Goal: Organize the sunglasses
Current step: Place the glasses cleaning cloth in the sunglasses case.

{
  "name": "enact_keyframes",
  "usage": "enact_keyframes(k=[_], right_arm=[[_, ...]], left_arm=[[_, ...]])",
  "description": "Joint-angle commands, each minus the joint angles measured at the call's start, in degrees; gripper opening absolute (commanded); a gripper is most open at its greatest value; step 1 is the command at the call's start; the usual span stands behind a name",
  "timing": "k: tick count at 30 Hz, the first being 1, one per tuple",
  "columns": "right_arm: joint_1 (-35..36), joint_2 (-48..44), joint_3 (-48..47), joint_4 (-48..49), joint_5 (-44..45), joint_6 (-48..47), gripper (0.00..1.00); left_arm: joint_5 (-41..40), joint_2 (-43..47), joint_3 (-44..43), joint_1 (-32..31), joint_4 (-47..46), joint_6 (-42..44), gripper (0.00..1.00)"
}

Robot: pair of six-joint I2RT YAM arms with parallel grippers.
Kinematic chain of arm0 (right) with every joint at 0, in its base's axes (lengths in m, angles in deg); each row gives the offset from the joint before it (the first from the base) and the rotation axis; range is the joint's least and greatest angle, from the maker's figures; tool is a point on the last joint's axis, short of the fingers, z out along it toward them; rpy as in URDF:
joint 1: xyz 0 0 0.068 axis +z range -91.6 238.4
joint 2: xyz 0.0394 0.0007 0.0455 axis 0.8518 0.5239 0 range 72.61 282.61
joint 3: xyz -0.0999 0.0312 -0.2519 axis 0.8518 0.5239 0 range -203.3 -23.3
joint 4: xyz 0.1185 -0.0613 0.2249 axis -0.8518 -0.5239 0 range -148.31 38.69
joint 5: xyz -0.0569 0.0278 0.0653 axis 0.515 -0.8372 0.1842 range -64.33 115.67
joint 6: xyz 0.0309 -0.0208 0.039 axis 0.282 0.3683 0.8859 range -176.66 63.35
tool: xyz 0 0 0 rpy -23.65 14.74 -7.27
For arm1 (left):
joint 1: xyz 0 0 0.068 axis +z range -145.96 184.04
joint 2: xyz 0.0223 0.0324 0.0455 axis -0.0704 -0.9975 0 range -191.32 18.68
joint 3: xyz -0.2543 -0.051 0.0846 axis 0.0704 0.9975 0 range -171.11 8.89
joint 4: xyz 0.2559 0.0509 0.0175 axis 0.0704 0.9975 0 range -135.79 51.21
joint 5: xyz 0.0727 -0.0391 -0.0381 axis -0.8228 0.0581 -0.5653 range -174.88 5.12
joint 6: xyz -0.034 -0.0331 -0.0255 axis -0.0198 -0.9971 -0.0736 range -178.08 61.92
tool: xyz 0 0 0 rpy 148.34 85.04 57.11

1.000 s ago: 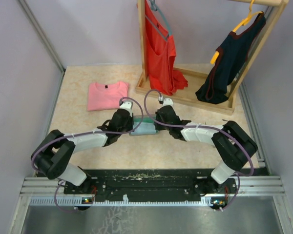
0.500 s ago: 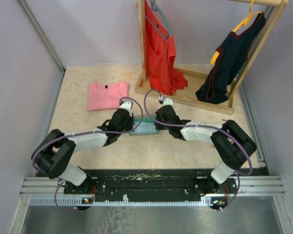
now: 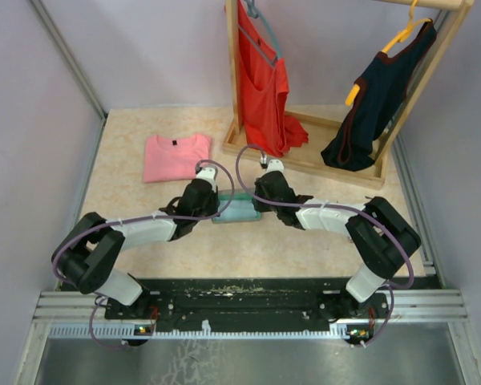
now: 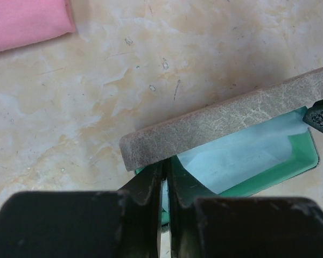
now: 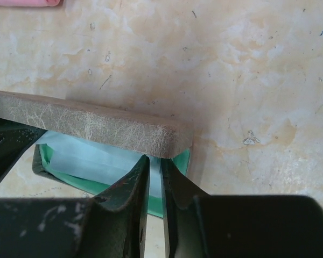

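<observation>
The grey textured case [image 3: 237,212] lies between my two grippers with its lid [image 4: 231,121] partly lowered over the green lining [image 4: 293,161]. A light blue cloth [image 4: 242,156] lies inside. The sunglasses are hidden. My left gripper [image 3: 215,208] is shut, its tips [image 4: 165,171] at the case's left end just under the lid edge. My right gripper [image 3: 257,205] is slightly open, its tips [image 5: 153,164] at the right end under the lid [image 5: 86,124], over the cloth [image 5: 91,158]. I cannot tell whether either one pinches anything.
A folded pink shirt [image 3: 176,156] lies behind the left gripper. A wooden clothes rack [image 3: 305,156] stands at the back right with a red top [image 3: 260,80] and a dark top [image 3: 381,96] on hangers. Walls close in on both sides.
My right gripper has shifted slightly left toward the case. The left gripper and the case look unchanged.
</observation>
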Motion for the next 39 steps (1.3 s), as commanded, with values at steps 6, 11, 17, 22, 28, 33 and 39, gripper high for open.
enact_keyframes(k=[6, 11, 17, 22, 28, 33, 39], right_arm=[[-0.82, 0.74, -3.00, 0.74, 1.24, -0.76, 0.22], [-0.82, -1.55, -1.89, 0.46, 2.21, -0.95, 0.25], [-0.82, -6.94, 1.58, -0.33, 2.75, -0.98, 0.29], [-0.82, -16.01, 6.26, -3.52, 4.57, -0.67, 0.33], [-0.82, -31.76, 11.63, -14.11, 12.40, 3.36, 0.35], [-0.91, -42.68, 12.39, -27.79, 26.48, 11.36, 0.40], [-1.78, -44.04, 9.13, -41.57, 41.73, 18.00, 0.57]], left_arm=[[0.16, 1.38, 1.33, 0.51, -0.78, 0.32, 0.21], [-0.76, 3.53, 2.15, 0.51, 0.07, -0.04, 0.40], [-3.27, 7.83, 2.12, 0.60, 3.22, -1.42, 0.52], [-4.34, 14.65, 4.54, 0.60, 7.25, -4.68, 0.54], [-4.31, 26.54, 7.56, 0.60, 16.58, -10.69, 0.58], [-3.70, 34.00, 8.15, 0.64, 23.91, -14.84, 0.60], [-1.18, 38.39, 6.33, 0.60, 29.12, -16.21, 0.62]])
